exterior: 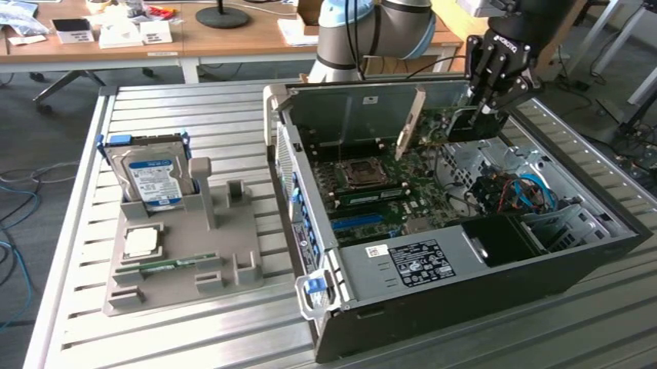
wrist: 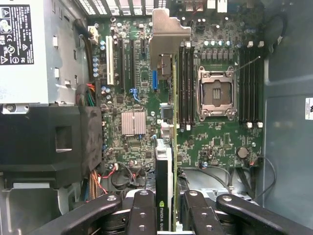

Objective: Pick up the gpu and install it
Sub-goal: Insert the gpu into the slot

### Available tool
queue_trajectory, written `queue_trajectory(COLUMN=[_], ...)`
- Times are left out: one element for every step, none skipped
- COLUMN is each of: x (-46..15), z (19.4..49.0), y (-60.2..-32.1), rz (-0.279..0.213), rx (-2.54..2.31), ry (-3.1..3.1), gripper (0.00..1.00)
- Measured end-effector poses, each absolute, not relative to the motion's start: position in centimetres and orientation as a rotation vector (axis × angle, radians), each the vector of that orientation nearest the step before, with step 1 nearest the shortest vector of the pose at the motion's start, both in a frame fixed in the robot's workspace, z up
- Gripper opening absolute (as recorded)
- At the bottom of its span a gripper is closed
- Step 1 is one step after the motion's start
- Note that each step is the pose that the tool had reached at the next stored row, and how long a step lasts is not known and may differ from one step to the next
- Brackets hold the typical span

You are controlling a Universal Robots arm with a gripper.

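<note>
Install step is underway, I'd say: the claw [exterior: 481, 108] is clenching the gpu [exterior: 457, 127] and holding it on edge inside the open case [exterior: 462, 307], upper right of the exterior view, over the motherboard [exterior: 390, 177]. It's looking not yet seated. From the wrist view it's sitting between the fingers [wrist: 142, 215], with the bracket [wrist: 168, 29] at the far end. Seating is calling for the card edge lined up over a slot and the bracket meeting the rear wall.

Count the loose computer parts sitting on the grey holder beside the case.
3 on the grey holder: a hard drive standing upright at its far end, a square processor lying flat in front of it, and a narrow green memory stick nearer still. None seems hidden.
</note>
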State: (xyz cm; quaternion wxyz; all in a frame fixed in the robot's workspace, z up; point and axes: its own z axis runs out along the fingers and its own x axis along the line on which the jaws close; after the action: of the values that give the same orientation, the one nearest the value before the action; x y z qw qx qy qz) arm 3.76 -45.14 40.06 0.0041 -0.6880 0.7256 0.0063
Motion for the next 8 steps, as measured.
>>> queue_trajectory(x=[3.76,3.76,3.76,3.76,3.73,3.68,3.61,3.52], z=[40.06,40.06,40.06,40.06,40.05,40.05,40.06,40.05], y=[-45.14,-45.14,-45.14,-45.14,-45.14,-45.14,-45.14,-45.13], rz=[0.02,0.02,0.02,0.02,0.02,0.02,0.02,0.02], rx=[-2.156,-2.156,-2.156,-2.156,-2.156,-2.156,-2.156,-2.155], ry=[2.274,2.274,2.274,2.274,2.274,2.274,2.274,2.274], gripper=[0.27,0.27,0.27,0.27,0.27,0.27,0.27,0.27])
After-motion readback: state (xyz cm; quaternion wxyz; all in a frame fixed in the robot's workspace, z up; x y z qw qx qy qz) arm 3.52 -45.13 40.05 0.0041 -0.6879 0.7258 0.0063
